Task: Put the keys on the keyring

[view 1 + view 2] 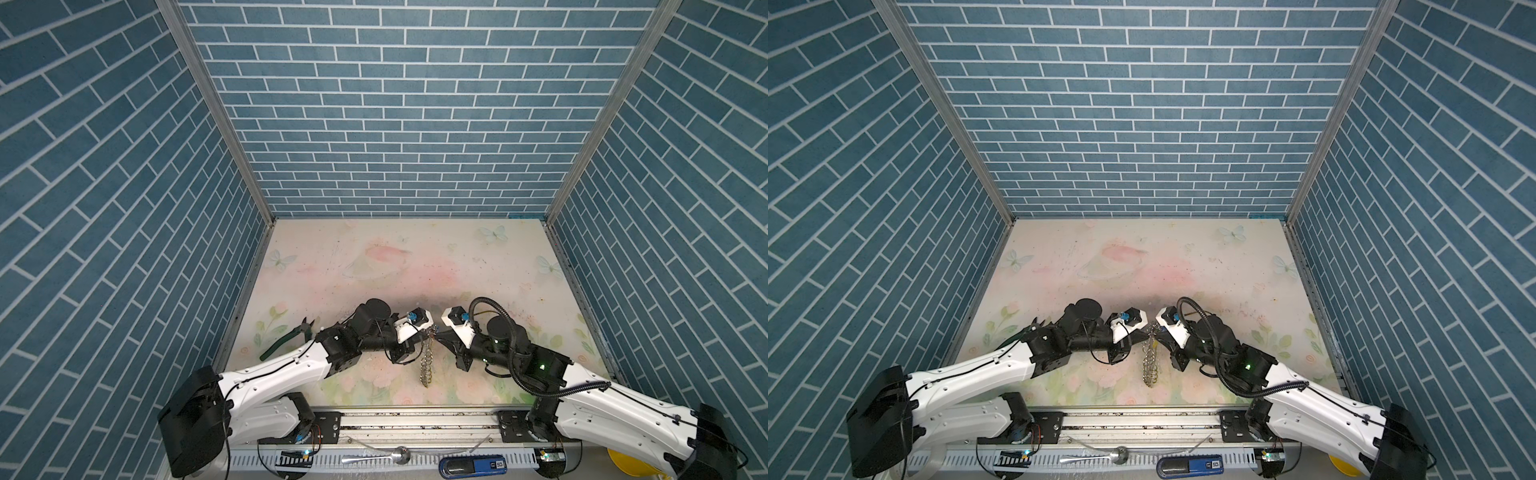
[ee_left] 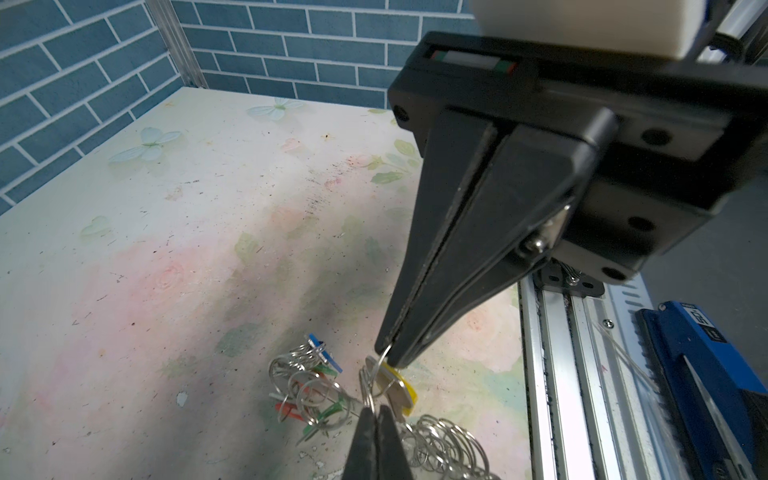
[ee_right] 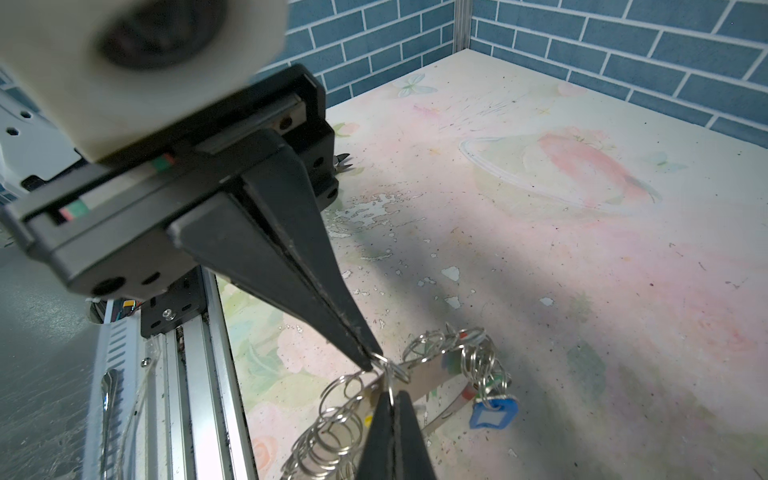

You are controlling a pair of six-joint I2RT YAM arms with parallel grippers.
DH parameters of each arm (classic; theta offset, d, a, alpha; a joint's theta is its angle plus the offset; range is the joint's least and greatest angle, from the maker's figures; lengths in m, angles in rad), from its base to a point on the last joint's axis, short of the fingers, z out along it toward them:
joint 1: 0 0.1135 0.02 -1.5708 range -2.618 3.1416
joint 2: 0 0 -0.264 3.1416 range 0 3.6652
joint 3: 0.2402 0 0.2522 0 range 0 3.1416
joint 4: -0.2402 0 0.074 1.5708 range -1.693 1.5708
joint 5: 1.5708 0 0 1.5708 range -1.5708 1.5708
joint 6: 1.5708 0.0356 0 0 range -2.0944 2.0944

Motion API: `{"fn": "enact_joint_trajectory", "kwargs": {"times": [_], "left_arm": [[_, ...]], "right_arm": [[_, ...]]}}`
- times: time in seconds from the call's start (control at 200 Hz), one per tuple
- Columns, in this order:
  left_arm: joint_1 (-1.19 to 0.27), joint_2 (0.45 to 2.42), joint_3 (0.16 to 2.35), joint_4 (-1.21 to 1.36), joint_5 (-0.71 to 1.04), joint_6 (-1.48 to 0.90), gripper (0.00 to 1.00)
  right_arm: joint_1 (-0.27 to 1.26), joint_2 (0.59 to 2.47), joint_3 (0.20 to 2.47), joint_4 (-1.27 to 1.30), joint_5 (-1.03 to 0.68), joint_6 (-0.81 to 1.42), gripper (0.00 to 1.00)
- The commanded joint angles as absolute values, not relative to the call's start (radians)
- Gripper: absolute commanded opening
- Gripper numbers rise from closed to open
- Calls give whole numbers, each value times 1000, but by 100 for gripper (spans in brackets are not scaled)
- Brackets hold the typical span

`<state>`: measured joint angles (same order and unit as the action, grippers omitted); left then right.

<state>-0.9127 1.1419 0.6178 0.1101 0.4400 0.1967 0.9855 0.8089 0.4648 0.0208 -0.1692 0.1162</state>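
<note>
Left gripper (image 1: 430,331) and right gripper (image 1: 437,336), both top views: the two meet tip to tip above the middle of the table (image 1: 415,266). Each has its jaws pressed together on the upper end of the keyring (image 1: 427,365), seen here as a chain of small silver rings. The chain trails from the tips toward the near edge. Whether its lower end rests on the table cannot be told. The second top view shows the same arrangement: left gripper (image 1: 1148,331), right gripper (image 1: 1157,336), keyring (image 1: 1151,363).

Left wrist view: left gripper (image 2: 375,411) is clamped on a thin silver ring, and right gripper (image 2: 388,356) on a neighbouring ring just beside it. A key with a yellow tag (image 2: 401,388) hangs between the two sets of tips. The other keys (image 2: 320,399), tagged blue, green and red, cluster on rings to one side. More of the keyring (image 2: 449,440) coils close by.

Right wrist view: right gripper (image 3: 390,397) and left gripper (image 3: 372,362) are each closed on a ring, tips nearly touching. The keyring (image 3: 332,424) coils beneath them, and a key with a blue tag (image 3: 492,411) hangs just beyond
</note>
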Motion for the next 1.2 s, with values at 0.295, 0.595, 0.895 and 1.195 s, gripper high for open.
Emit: {"fn": "enact_joint_trajectory", "kwargs": {"times": [0.295,0.595,0.895,1.195], "left_arm": [[-915,1158,622,98,504,230,0],[-917,1155,624,99,513,233,0],[-917,1146,620,103,465,226,0],[-917,1149,624,101,416,220,0]], "right_arm": [[986,803,565,-11,-106,166,0],[986,835,580,-24,-94,187,0],[986,840,584,-47,-94,187,0],[987,801,588,-95,-135,185,0]]}}
